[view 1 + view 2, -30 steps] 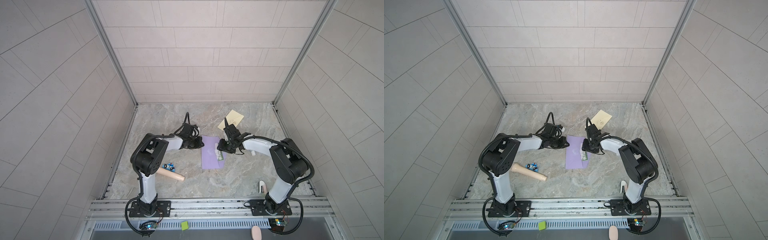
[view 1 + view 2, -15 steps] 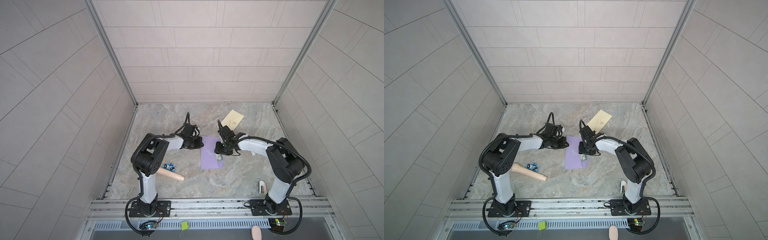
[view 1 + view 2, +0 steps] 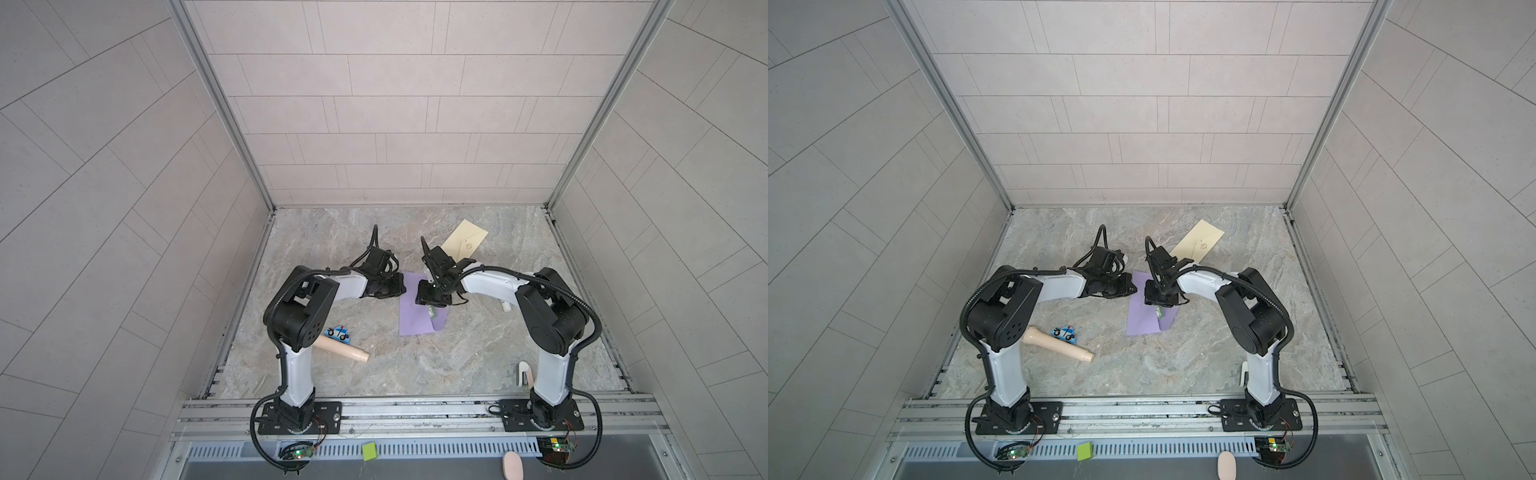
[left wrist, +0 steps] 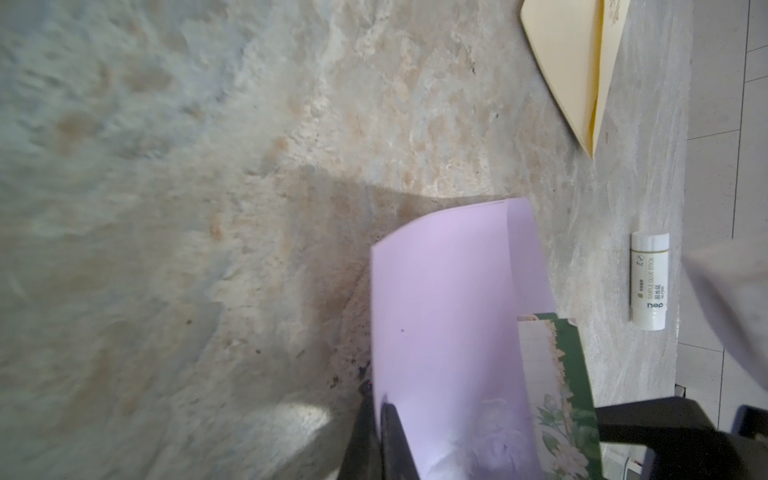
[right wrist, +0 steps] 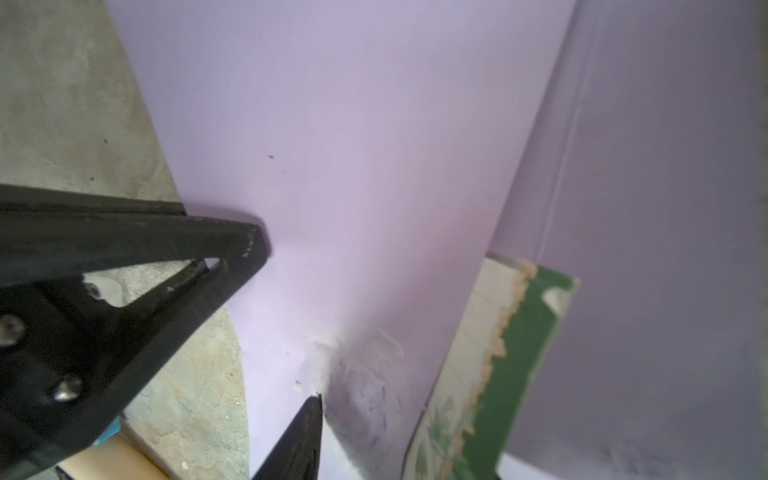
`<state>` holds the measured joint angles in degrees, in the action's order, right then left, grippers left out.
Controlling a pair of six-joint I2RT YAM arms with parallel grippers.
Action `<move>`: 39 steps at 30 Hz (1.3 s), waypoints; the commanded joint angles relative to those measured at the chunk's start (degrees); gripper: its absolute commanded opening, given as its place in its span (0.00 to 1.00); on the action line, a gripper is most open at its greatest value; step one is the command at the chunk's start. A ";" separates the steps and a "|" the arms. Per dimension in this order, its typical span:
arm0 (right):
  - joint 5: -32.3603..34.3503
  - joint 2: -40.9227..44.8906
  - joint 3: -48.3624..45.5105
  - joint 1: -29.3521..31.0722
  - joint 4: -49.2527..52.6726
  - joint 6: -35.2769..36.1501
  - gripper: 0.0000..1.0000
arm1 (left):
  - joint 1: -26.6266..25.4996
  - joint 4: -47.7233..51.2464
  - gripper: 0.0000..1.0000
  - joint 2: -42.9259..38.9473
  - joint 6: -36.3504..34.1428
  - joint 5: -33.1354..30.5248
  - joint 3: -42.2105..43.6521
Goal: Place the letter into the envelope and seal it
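Envelope, lilac, lies on the marble table between the two arms. One sheet of it, flap or upper wall I cannot tell, curves up out of the left gripper, whose jaws are pressed together on the paper, presumably to keep the mouth open. Just beyond that pinch the letter, a card with a green border and pale flowers, sits partly inside the pocket with one end showing. The right gripper hangs over the same sheet with jaws spread and gripping nothing. The letter's edge lies just beside one jaw tip, so a push deeper seems the aim. Well clear of both jaws a glue stick reads "SIMPLE GLUE STICK" and "deli", likely there for sealing. A cream card lies farther off, its small emblem unreadable.
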<state>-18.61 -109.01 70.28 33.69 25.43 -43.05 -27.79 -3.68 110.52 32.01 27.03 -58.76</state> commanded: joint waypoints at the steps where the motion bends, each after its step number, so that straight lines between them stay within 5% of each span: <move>1: 10.07 2.33 -0.13 -0.55 7.22 0.76 0.45 | -0.50 -1.46 0.00 -0.72 0.69 -1.45 1.43; 6: 13.14 5.21 -0.22 -1.61 9.70 2.18 0.46 | -0.47 -2.09 0.00 -0.55 0.95 -1.28 1.55; 15: 2.95 4.00 -4.51 -1.97 2.70 -0.81 0.40 | -0.50 -3.72 0.00 -0.48 2.69 -2.83 2.52; 21: 2.74 2.89 -4.46 -2.01 2.11 -1.51 0.36 | -0.51 -5.11 0.00 -0.66 3.41 -3.03 3.13; 24: 4.04 2.43 -3.18 -1.97 3.72 -1.21 0.37 | -0.48 -5.20 0.26 -0.72 3.33 -2.99 3.21; 27: 5.54 1.79 -1.45 -1.97 5.68 -0.43 0.38 | -0.47 -5.24 0.39 -0.55 3.32 -2.60 3.08; 39: -3.18 -1.53 1.61 -1.77 1.25 0.95 0.39 | -0.60 -5.19 0.45 1.01 3.42 -1.05 1.90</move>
<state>-18.09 -108.84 70.91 31.73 28.84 -42.57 -28.16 -11.33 110.04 35.18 26.46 -56.73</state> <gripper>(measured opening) 0.386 0.445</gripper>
